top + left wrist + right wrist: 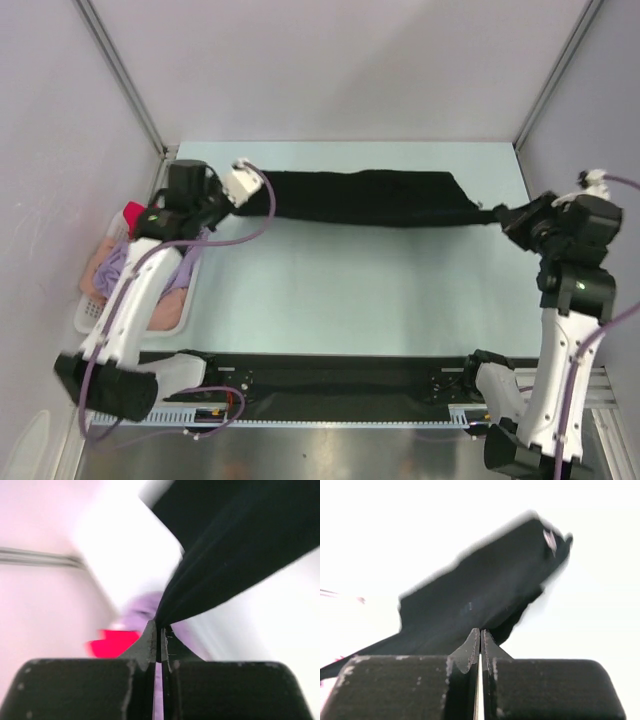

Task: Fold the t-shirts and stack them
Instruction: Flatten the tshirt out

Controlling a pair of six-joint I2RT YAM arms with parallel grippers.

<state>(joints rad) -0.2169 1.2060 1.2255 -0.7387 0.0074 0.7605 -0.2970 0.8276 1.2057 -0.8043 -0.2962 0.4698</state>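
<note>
Overhead and wrist views, 2 arms, 1 garment in tension.

The pale surface (350, 300) fills the middle of the overhead view. The black t-shirt (370, 197), the largest cloth item, lies gathered into 1 long narrow band across the far part of the surface, running from far left to far right. Whether its middle rests on the surface or hangs just above it cannot be told.

A white lattice basket (172, 322) sits at the left edge of the surface, partly under the left arm. It holds 3 further garments: a pale pink t-shirt (98, 275) on its left side, a lavender t-shirt (118, 258) beside that, and a red t-shirt (133, 212) at its far end.

The left hand (266, 188) is clenched on the left end of the black band; in its wrist view the cloth fans upward from the closed fingertips. The right hand (490, 213) is clenched on the right end, with its fingertips likewise pinched on black fabric.
</note>
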